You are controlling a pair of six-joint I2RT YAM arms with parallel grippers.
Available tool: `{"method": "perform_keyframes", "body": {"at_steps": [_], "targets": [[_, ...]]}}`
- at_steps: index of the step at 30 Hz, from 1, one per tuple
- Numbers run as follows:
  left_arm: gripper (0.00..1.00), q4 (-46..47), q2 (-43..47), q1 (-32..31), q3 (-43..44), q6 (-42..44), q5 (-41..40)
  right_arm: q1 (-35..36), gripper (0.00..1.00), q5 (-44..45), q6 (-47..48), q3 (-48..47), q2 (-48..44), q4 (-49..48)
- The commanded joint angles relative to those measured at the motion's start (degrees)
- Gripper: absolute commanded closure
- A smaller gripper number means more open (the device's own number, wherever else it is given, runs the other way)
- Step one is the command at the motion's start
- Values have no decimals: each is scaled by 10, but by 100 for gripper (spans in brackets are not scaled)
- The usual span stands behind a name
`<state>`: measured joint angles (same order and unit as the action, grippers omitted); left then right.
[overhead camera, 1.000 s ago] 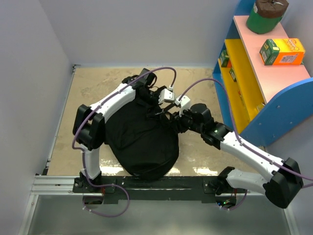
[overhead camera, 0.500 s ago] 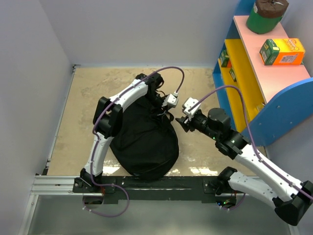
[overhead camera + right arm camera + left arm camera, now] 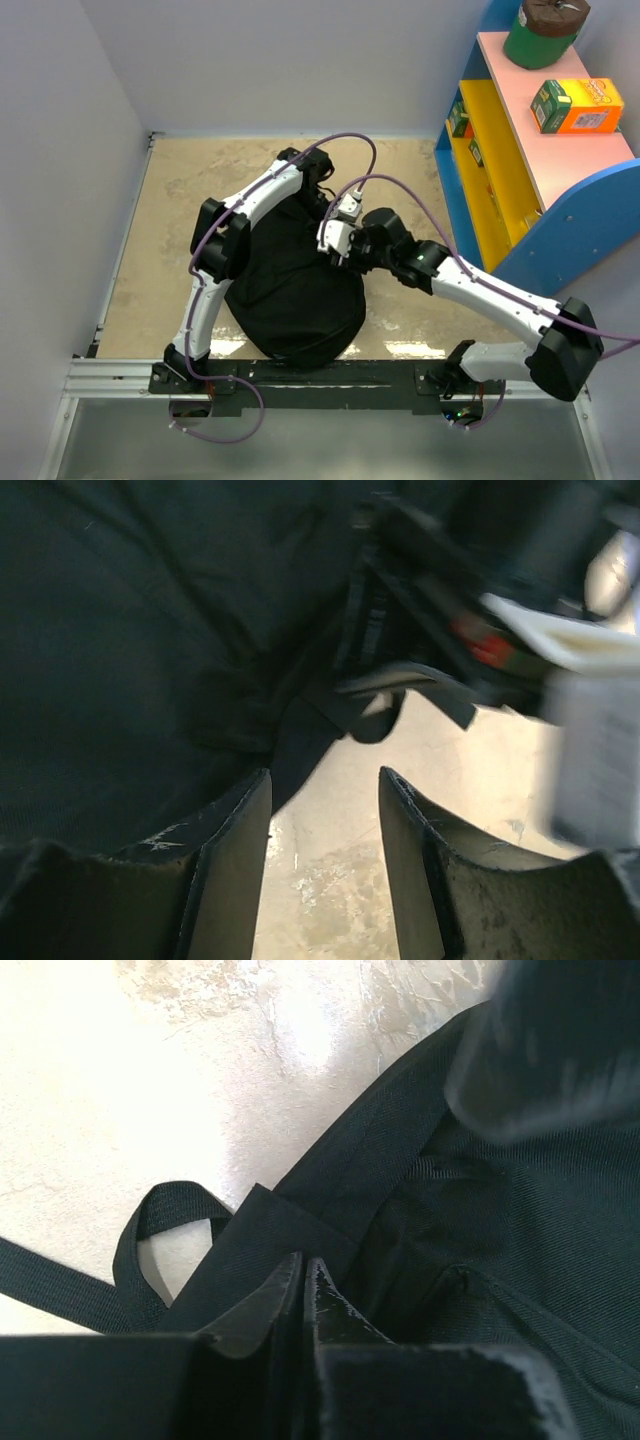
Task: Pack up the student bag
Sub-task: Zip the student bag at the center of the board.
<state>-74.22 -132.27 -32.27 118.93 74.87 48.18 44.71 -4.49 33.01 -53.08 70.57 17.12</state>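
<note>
The bag point(image 3: 295, 290) lies in the middle of the table point(image 3: 180, 190), its round end toward the arm bases and its strapped end away from them. At that far end the left gripper point(image 3: 303, 1280) sits on a fabric flap beside a strap loop point(image 3: 165, 1210). Its jaws are pressed almost together, and I cannot tell whether any cloth is caught between them. The right gripper point(image 3: 325, 780) is at the bag's right edge, jaws spread, with bare table showing between them. To the right stands a blue shelf point(image 3: 560, 230) with an orange box point(image 3: 578, 106) on top.
</note>
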Motion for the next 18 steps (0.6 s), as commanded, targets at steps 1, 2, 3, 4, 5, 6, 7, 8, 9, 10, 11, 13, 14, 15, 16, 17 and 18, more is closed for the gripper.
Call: {"method": "perform_keyframes", "body": {"at_steps": [1,2,3,4,5,6,7,8,9,10,11,13,14,15,16,17,18], "targets": [[100,-11,10,2,24,22,33,49,51,67,84,-14,33,33],[100,-11,10,2,24,22,37,51,51,71,91,-7,38,25],[100,-12,11,2,24,21,38,57,51,74,94,-5,41,23],[100,-11,11,2,22,20,40,61,51,81,97,-3,43,20],[100,-12,11,2,20,19,42,63,50,85,106,0,45,22],[100,-12,14,2,18,20,43,65,50,89,110,0,48,25],[100,-12,16,2,14,21,44,65,49,95,118,1,49,26],[100,-12,17,2,12,23,44,66,49,99,122,3,50,28],[100,-12,17,2,11,23,45,69,48,103,127,4,52,27],[100,-12,18,2,12,22,46,71,48,106,130,7,55,25],[100,-12,19,2,11,23,50,72,48,109,136,10,57,21],[100,-11,22,3,10,20,51,78,48,108,143,15,67,19],[100,-12,23,2,10,19,52,81,48,111,145,17,69,17],[100,-12,24,2,9,19,52,88,47,113,148,21,72,16],[100,-11,25,2,9,19,52,91,47,115,151,24,77,16],[100,-11,25,2,10,19,53,93,47,115,151,26,77,14],[100,-11,25,2,11,18,53,100,47,112,152,27,78,12]]}}
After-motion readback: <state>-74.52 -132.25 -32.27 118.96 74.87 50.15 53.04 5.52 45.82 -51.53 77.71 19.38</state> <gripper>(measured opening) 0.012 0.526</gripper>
